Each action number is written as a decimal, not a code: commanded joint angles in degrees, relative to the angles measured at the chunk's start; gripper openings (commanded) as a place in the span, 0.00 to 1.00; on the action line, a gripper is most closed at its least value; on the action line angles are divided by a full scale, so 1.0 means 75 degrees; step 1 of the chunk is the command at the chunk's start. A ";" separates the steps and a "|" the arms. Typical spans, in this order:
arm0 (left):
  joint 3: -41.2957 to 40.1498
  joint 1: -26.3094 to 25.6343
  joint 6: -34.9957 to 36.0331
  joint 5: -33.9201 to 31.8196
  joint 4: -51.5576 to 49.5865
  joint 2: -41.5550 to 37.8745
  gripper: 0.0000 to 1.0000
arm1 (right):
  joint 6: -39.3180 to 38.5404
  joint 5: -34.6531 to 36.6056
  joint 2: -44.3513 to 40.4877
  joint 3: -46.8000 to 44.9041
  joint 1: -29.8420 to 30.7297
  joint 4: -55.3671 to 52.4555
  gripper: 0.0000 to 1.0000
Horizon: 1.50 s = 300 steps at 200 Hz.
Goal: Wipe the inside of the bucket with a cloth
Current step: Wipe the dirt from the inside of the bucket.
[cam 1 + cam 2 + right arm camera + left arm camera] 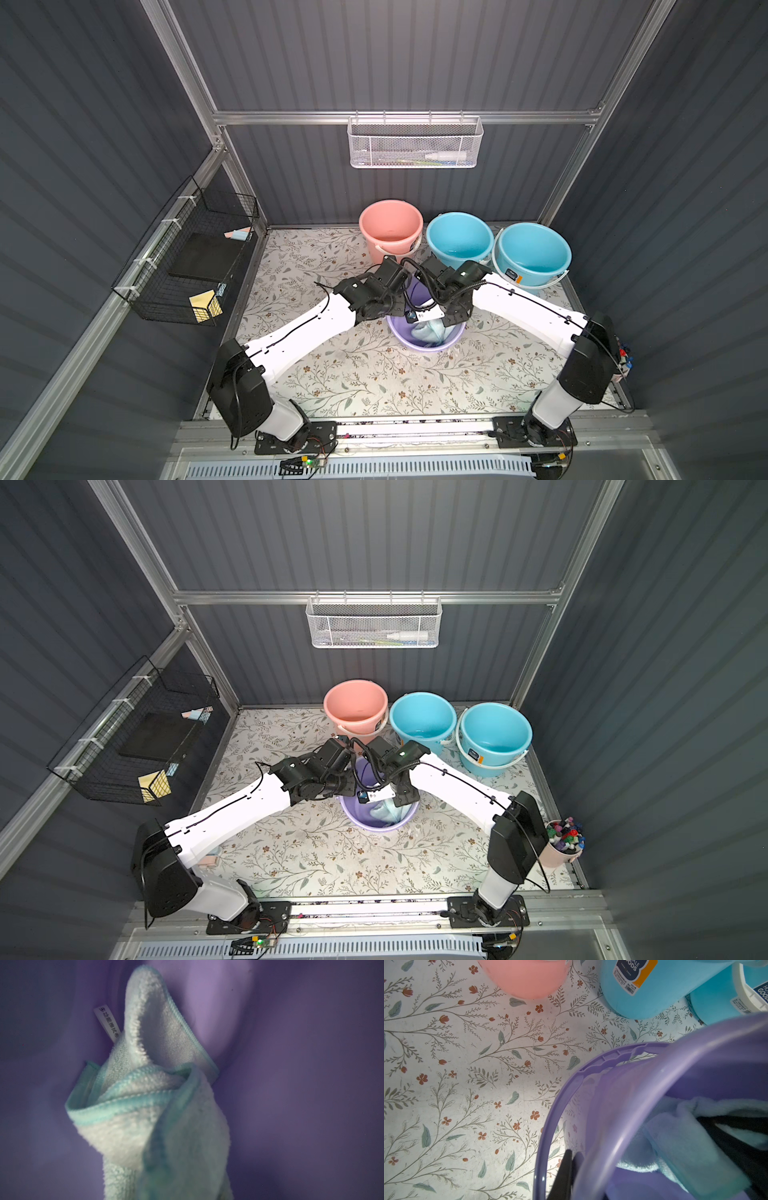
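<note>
R claw (724, 1124) pinched shut on cloth (145, 1126), which trails off its tips, prob. onto bucket (419, 347) wall at 6 o'clock; L claw (572, 1164) clamps rim.

Shows soft looped terry with a smooth stitched hem on the cloth (145, 1126), glossy half-clear plastic on the bucket (612, 1105), smooth plastic on the pink bucket (390, 224), matt printed sheet on the table (332, 374), white-coated metal mesh on the basket (415, 141).
</note>
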 commanded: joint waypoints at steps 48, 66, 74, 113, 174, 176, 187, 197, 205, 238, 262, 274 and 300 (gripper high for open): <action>-0.0128 0.0018 -0.0127 0.0197 0.0357 -0.0386 0.00 | 0.0830 -0.0462 0.1160 -0.0193 -0.0259 0.0648 0.00; -0.0166 0.0018 -0.0146 0.0196 0.0372 -0.0374 0.00 | 0.1004 -0.0667 0.1215 -0.0446 -0.0365 0.1135 0.00; -0.0171 0.0019 -0.0163 0.0181 0.0372 -0.0371 0.00 | 0.1080 -0.0749 0.1223 -0.0596 -0.0421 0.1400 0.00; -0.0171 0.0016 -0.0174 0.0143 0.0349 -0.0345 0.00 | 0.1580 -0.1119 0.1270 -0.1128 -0.0634 0.2050 0.00; -0.0091 0.0017 -0.0189 -0.0023 0.0271 -0.0304 0.00 | 0.2211 -0.1339 0.1223 -0.1015 -0.0700 0.1729 0.00; -0.0087 0.0017 -0.0186 -0.0041 0.0257 -0.0309 0.00 | 0.2248 -0.1338 0.1192 -0.0982 -0.0700 0.1696 0.00; -0.0093 0.0017 -0.0160 -0.0176 0.0238 -0.0288 0.00 | 0.2468 -0.1370 0.1032 -0.0752 -0.0699 0.1478 0.00; -0.0082 0.0025 -0.0153 -0.0291 0.0213 -0.0287 0.00 | 0.2720 -0.1437 0.0835 -0.0550 -0.0700 0.1248 0.00; -0.0086 0.0025 -0.0147 -0.0374 0.0204 -0.0290 0.00 | 0.2938 -0.1462 0.0666 -0.0392 -0.0700 0.1094 0.00; -0.0020 0.0025 -0.0112 -0.0654 0.0195 -0.0273 0.00 | 0.3796 -0.1753 -0.0046 -0.0022 -0.0694 0.0453 0.00; 0.0014 0.0017 -0.0077 -0.0760 0.0263 -0.0256 0.00 | 0.4573 -0.2026 -0.0513 0.0123 -0.0689 0.0135 0.00; 0.0030 0.0017 -0.0058 -0.0761 0.0321 -0.0250 0.00 | 0.5045 -0.2050 -0.0719 0.0163 -0.0659 0.0079 0.00; 0.0048 0.0016 -0.0006 -0.0686 0.0442 -0.0230 0.00 | 0.6235 -0.2161 -0.0924 0.0300 -0.0629 -0.0010 0.00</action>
